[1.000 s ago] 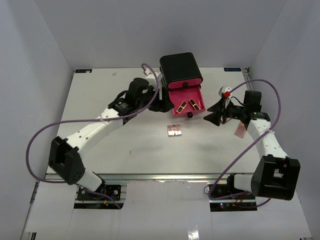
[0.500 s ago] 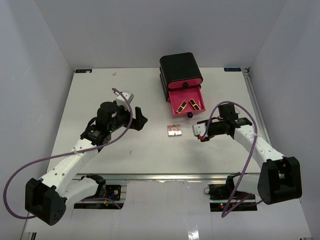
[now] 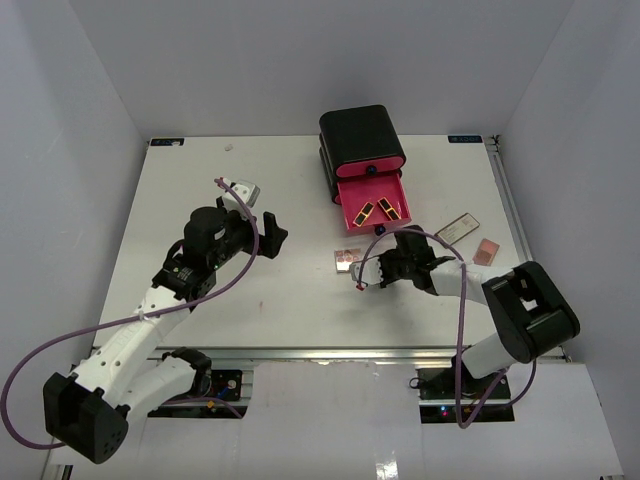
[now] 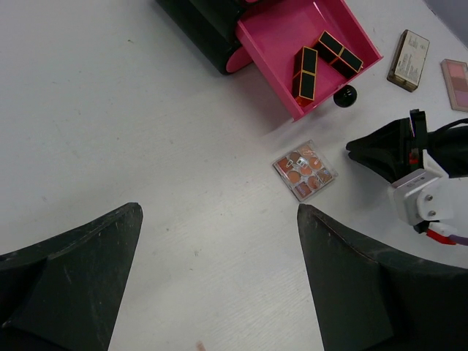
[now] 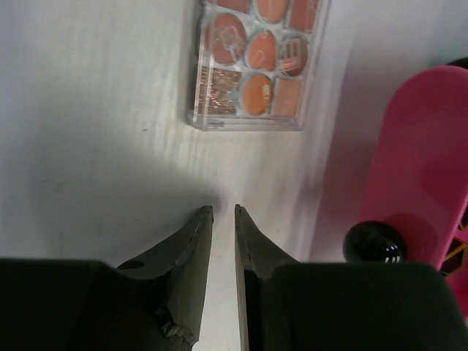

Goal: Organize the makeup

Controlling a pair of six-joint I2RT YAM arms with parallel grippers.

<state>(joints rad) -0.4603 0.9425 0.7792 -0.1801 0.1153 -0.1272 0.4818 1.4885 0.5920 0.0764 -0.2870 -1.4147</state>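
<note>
Nearest you, the right gripper (image 5: 219,212) has swung in from the right edge of the table (image 3: 250,290) and now lies low over the middle. Its jaws are drawn almost together on nothing. The square palette (image 5: 256,62) sits flat just beyond its fingertips, untouched, close to the front of the open pink drawer (image 4: 278,36). That closing took nothing, so I judge you must spread the jaws again before picking the palette up, or else nudge it with the closed tips.

On the left half of the table, the left gripper (image 4: 219,216) has pulled back from the drawer. It hangs spread wide and empty, well apart from any makeup.

Toward the right edge, the tan compact (image 4: 409,60) and the pink compact (image 4: 457,75) lie flat near each other.

Farther back, two lipstick tubes (image 4: 306,73) lie slanted in the drawer, and behind it the black box (image 3: 360,135) stands at the far edge. The palette and both compacts are yet to be put away.
</note>
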